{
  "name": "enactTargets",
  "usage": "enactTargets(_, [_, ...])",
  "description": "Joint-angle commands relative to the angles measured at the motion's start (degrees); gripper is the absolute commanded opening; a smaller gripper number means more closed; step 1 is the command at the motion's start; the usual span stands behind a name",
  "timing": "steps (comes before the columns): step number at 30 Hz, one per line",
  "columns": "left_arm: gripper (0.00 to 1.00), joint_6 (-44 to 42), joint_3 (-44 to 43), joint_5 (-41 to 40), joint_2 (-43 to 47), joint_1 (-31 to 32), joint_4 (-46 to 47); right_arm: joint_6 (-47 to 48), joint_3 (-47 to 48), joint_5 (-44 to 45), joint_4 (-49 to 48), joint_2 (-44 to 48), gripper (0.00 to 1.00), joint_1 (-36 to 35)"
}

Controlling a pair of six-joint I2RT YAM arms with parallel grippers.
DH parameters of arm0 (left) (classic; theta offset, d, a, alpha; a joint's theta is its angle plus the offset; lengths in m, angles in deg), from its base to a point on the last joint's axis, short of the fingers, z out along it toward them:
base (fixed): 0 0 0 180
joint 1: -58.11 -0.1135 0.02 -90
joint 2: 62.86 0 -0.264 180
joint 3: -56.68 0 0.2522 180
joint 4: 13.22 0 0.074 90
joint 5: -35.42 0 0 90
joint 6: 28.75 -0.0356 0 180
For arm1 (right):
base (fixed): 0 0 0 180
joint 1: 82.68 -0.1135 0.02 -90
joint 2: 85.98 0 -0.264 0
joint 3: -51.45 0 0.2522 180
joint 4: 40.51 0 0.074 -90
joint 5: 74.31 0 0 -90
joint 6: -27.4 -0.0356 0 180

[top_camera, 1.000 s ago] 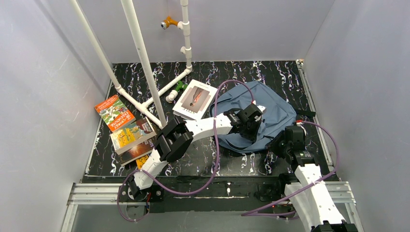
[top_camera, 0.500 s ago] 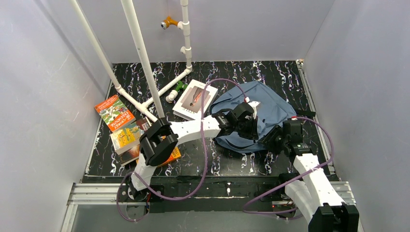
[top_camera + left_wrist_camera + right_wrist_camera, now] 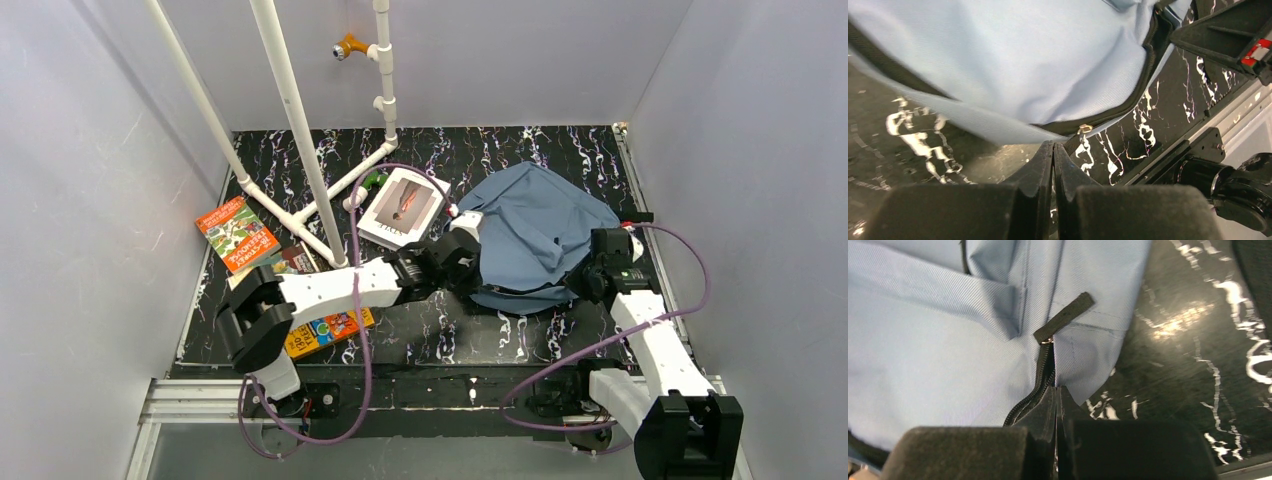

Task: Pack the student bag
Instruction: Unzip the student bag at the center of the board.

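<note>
top external: the soft dusty-blue fabric backpack w/ black zipper trim [image 3: 535,225] is seen slumped on the black, white-veined tabletop [image 3: 420,335], in its far right part, close to the right wall; a white-covered book w/ a reddish picture [image 3: 403,205] is laid just beside the backpack's left edge; an orange-and-green book [image 3: 235,232] is set apart near the left wall; a pile of books [image 3: 290,268] is partly hidden behind the left arm and the white plastic pipes [image 3: 300,120] that cross above that side; both arms are stretched to the backpack's near edge, left arm at its near-left corner, right arm at its near-right corner.

left wrist: the left gripper [image 3: 1054,147] is shown w/ its two black fingers pressed together, no gap betw. them, tips low over the tabletop just under the backpack's hem; a black zipper [image 3: 1143,75] is run along that hem; a small brass-coloured slider [image 3: 1084,129] w/ a short black strap is hung right beside the fingertips; whether the strap is pinched can't be told.

right wrist: the right gripper [image 3: 1056,390] is likewise closed, fingers together; the tips are met by the lower end of a black zipper line on the blue cloth; a flat black pull tab [image 3: 1064,317] is laid on the fabric above them, untouched; whether any cloth is caught betw. the fingers can't be told.
</note>
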Motion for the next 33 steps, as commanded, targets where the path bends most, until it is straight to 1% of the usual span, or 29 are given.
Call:
enactTargets(1, [0.0,-0.43,3.46,-5.66,7.11,-1.05,-1.73,4.04,3.86,8.49,1.18,-0.32,0.01,4.3])
enactTargets(2, [0.0,0.45,3.96,-4.86,7.62,-1.05,-1.53,4.97,5.05,9.1,1.2,-0.69,0.01,5.57])
enactTargets(4, [0.0,1.42,5.1,-0.74,8.22,-1.06,-0.13,8.36,7.74,9.28,1.23,-2.56,0.01,6.4])
enactTargets(6, [0.0,2.24,5.74,2.7,8.33,-1.07,2.7,13.82,10.26,3.18,0.97,-5.44,0.01,6.43])
enactTargets(7, [0.0,2.65,5.44,3.92,7.98,-1.01,3.7,15.46,12.08,0.54,3.1,-7.03,0.08,6.38])
enactTargets(10, [0.0,2.44,1.85,6.24,5.97,-1.06,3.1,18.33,13.85,-12.32,4.37,-6.43,0.44,6.15])
enactTargets(12, [0.0,1.82,0.07,7.4,5.02,-1.07,3.8,18.32,13.99,-16.89,4.02,-3.28,0.65,5.11])
enactTargets(13, [0.0,1.56,-0.54,7.74,4.35,-1.07,4.27,18.67,15.03,-17.37,5.51,-2.34,0.75,4.27])
enactTargets(15, [0.0,1.3,-1.89,8.25,3.4,-1.07,4.1,20.34,17.97,-15.74,10.04,-1.82,0.83,1.06])
enactTargets(18, [0.0,1.4,-2.73,11.75,2.29,-1.07,4.08,24.05,21.54,-15.93,15.94,-4.79,0.86,-5.41])
enactTargets(19, [0.0,1.72,-2.55,12.31,2.22,-1.06,4.41,24.47,22.17,-17.2,17.42,-6.45,0.85,-7.89])
enactTargets(20, [0.0,2.06,-2.2,12.61,2.31,-1.07,4.51,24.07,22.25,-18.32,17.83,-8.05,0.8,-10.23])
enactTargets(23, [0.0,2.16,-1.4,11.66,3.21,-1.15,4.42,20.45,19.78,-16.22,14.01,-7.9,0.74,-17.13])
enactTargets(25, [0.0,1.97,-0.89,11.0,4.29,-1.47,3.75,18.25,17.47,-17.84,10.23,-7.49,0.73,-19.48])
enactTargets(28, [0.0,1.81,0.43,10.82,6.06,-1.77,3.46,10.67,14.96,-19.29,7.39,-8.02,0.71,-20.79])
enactTargets(30, [0.0,2.05,1.63,11.14,7.01,-1.74,3.85,3.93,12.1,-18.39,5.02,-7.54,0.74,-20.82])
enactTargets(33, [0.0,3.57,3.91,11.96,7.81,-1.74,5.34,-6.98,6.1,-16.85,-1.79,-4.92,0.77,-20.82])
